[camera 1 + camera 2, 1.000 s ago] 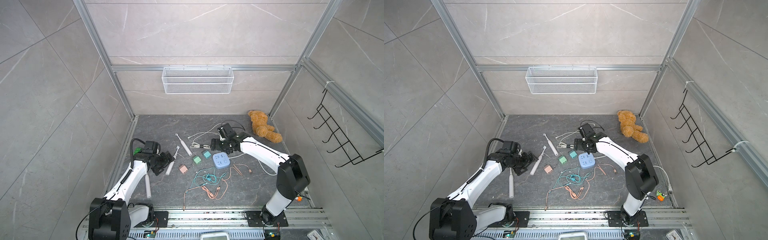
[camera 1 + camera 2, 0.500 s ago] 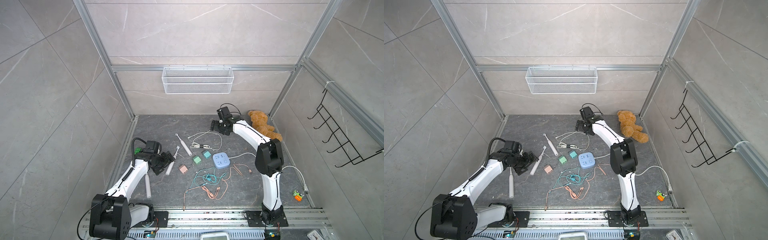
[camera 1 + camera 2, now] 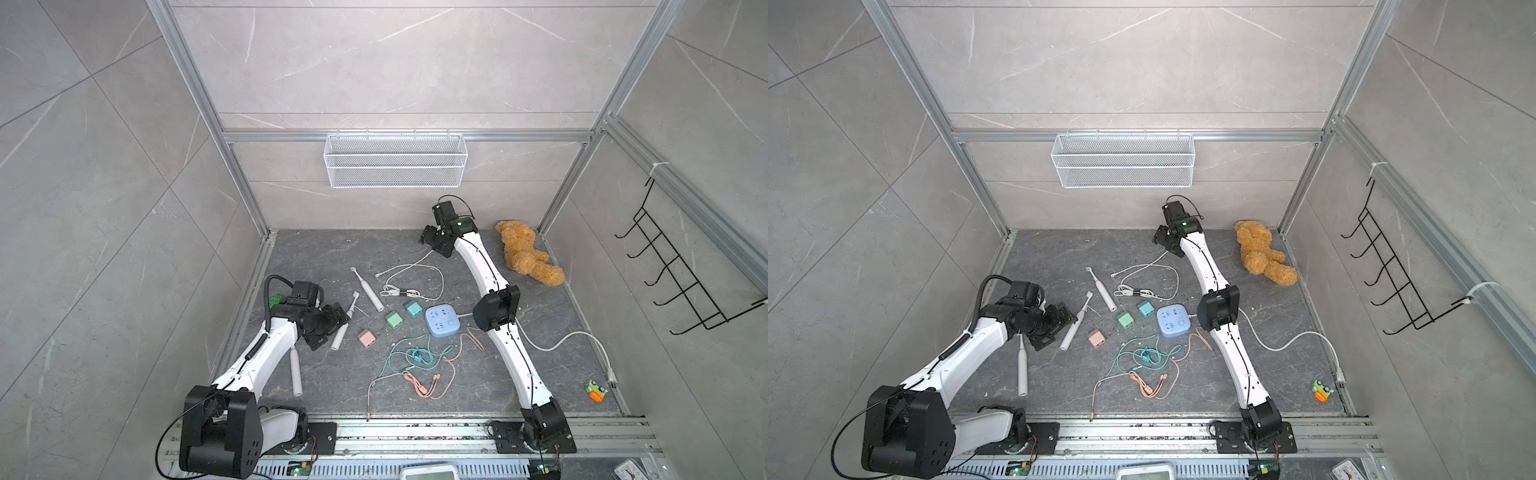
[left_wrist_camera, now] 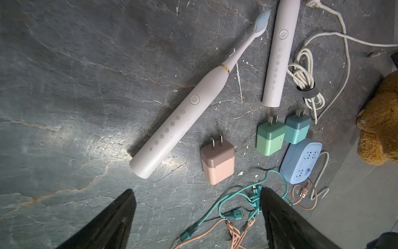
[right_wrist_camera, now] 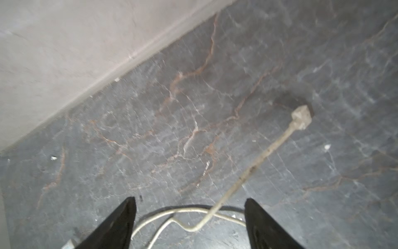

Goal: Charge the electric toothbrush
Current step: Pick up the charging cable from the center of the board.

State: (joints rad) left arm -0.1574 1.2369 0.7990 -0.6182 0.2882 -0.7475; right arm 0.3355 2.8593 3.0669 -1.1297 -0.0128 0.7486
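A white electric toothbrush [image 4: 183, 116] with a brush head lies flat on the dark floor, also seen in a top view [image 3: 344, 321]. My left gripper [image 3: 330, 328] hovers right beside its handle, open and empty [image 4: 197, 189]. A second toothbrush [image 3: 368, 289] lies just behind it. My right gripper [image 3: 432, 243] is far back near the wall, open, with a thin white cable [image 5: 258, 163] running between its fingers unpinched. The cable's plug end [image 5: 301, 117] points away from the gripper. A blue power strip [image 3: 442, 321] sits mid-floor.
Pink [image 3: 366, 338], green [image 3: 394, 320] and teal [image 3: 412, 308] charger cubes lie beside the strip. Teal [image 3: 415, 357] and orange [image 3: 424, 384] cables are tangled in front. A bare handle [image 3: 296, 372] lies by the left arm, a teddy bear [image 3: 528, 257] at back right, a wire basket [image 3: 395, 160] on the wall.
My right arm has stretched from beside the power strip to the back of the floor near the wall, and its jaws have narrowed slightly. The left arm has stayed put.
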